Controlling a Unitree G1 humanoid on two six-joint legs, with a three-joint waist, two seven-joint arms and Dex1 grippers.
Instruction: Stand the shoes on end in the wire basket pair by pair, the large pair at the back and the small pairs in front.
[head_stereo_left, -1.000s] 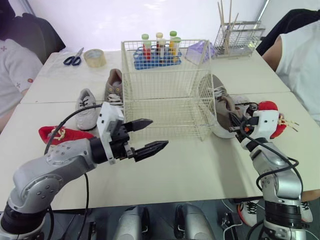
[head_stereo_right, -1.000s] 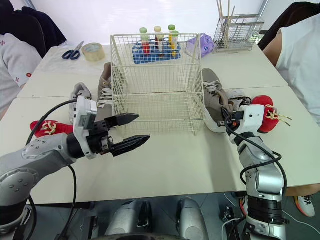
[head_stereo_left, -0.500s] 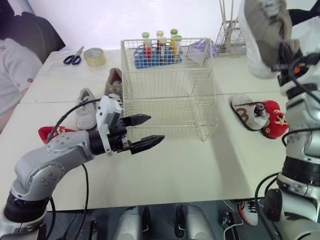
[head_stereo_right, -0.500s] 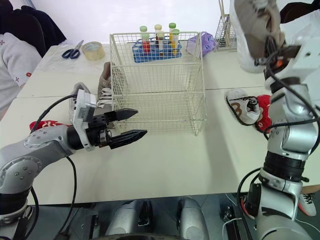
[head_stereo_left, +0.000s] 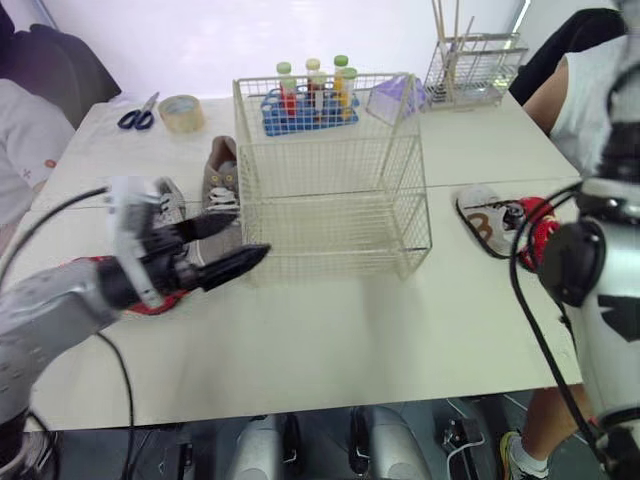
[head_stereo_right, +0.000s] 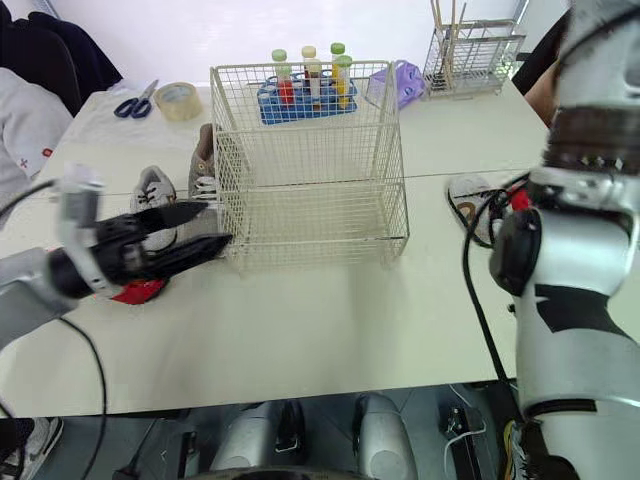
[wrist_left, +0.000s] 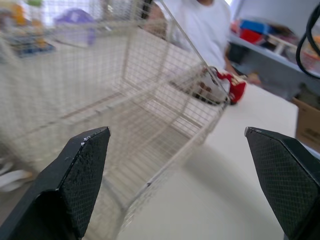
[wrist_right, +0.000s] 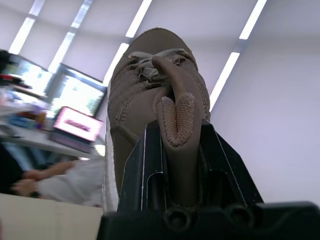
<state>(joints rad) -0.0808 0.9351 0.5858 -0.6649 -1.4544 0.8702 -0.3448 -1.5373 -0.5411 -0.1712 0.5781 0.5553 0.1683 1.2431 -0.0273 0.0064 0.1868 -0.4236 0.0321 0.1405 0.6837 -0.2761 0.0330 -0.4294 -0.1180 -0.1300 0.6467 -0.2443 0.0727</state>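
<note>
**Right wrist view.** Your right end effector is clamped on the heel collar of the large brown shoe. The toe points away from the wrist with window blinds behind it, so judge the shoe to be high above the bench.

**Head views.** The wire basket sits mid-bench toward the far edge, and no shoe stands in it yet. A second brown shoe lies just beside the basket's left side, with a small grey shoe next to it. A small white shoe and a red shoe lie near the right edge. Your left end effector hovers at the basket's left front corner, fingers wide apart and empty.

**Handling.** The shoe is probably light, with a soft upper and a stiffer sole. The collar may fold and let the toe swing, so pinch deep over the firm heel back when you lower it on end at the basket's rear.
</note>
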